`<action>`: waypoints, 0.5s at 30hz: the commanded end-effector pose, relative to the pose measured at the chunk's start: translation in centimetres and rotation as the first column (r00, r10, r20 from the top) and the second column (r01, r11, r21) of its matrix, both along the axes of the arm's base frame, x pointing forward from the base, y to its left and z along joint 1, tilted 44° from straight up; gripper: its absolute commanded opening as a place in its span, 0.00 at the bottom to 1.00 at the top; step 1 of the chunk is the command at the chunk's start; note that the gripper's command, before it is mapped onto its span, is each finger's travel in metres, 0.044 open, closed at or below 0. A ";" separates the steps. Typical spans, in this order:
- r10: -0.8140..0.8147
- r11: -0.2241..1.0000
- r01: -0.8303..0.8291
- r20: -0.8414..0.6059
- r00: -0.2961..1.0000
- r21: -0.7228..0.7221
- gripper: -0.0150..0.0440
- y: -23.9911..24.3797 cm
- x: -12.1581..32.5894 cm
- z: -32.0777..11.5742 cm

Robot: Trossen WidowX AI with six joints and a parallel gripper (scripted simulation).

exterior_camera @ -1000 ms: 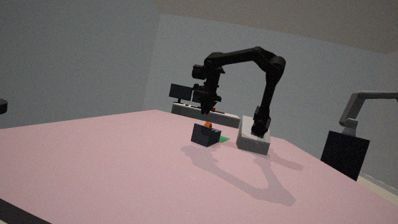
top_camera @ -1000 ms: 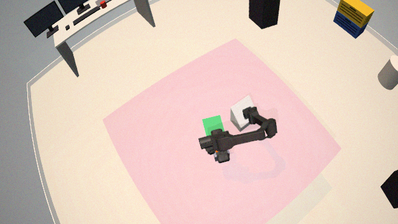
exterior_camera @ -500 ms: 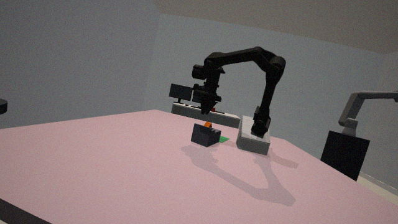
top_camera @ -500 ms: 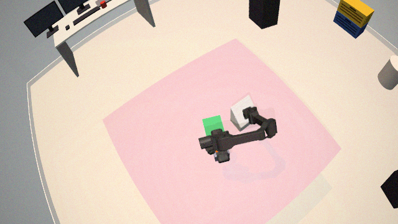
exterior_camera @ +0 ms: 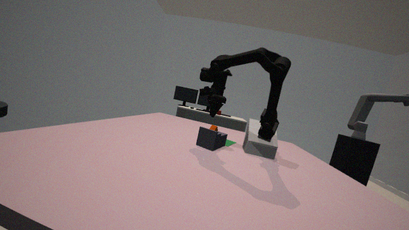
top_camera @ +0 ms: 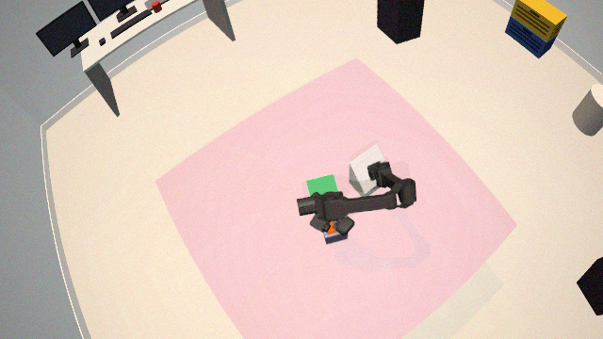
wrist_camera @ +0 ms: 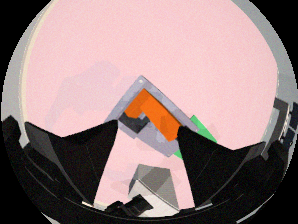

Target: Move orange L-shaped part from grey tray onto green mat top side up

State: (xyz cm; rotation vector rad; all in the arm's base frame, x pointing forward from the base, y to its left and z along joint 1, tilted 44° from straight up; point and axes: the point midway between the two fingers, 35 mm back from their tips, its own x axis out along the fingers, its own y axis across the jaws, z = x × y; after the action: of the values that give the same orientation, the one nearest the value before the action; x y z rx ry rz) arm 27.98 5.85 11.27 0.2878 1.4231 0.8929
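Observation:
The orange L-shaped part is in the grey tray. In the exterior view a piece of it stands above the tray's rim, so it looks tipped; dark pocket floor shows beside it in the wrist view. My gripper is open and empty, pointing down above the tray with a gap between its tips and the part. The green mat lies flat beside the tray, partly hidden by the arm or fingers.
The arm's base stands on a pale wedge-like block, near the mat. A desk with monitors is farther off, and a second grey arm on a black stand is at the right.

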 end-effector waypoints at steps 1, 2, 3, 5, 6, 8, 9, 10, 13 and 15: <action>0.245 0.968 -0.252 0.220 0.944 0.004 0.73 -1.4 -0.4 -1.4; 0.300 0.950 -0.311 0.274 0.914 -0.003 0.73 -1.7 -0.5 -1.7; 0.353 0.929 -0.369 0.328 0.876 -0.013 0.73 -2.0 -0.6 -1.9; 0.449 0.877 -0.479 0.430 0.783 -0.042 0.73 -2.6 -0.7 -2.4; 0.491 0.846 -0.530 0.477 0.729 -0.062 0.73 -2.9 -0.8 -2.7; 0.558 0.782 -0.614 0.557 0.616 -0.104 0.73 -3.5 -1.0 -3.1; 0.573 0.764 -0.635 0.576 0.583 -0.118 0.73 -3.6 -1.1 -3.3; 0.578 0.757 -0.641 0.583 0.571 -0.122 0.73 -3.7 -1.1 -3.3; 0.578 0.757 -0.641 0.583 0.571 -0.122 0.73 -3.7 -1.1 -3.3; 0.578 0.757 -0.641 0.583 0.571 -0.122 0.73 -3.7 -1.1 -3.3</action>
State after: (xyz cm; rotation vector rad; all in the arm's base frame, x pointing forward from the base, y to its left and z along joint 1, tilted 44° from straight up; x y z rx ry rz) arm 27.20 2.38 8.39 -0.3900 0.9027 1.4383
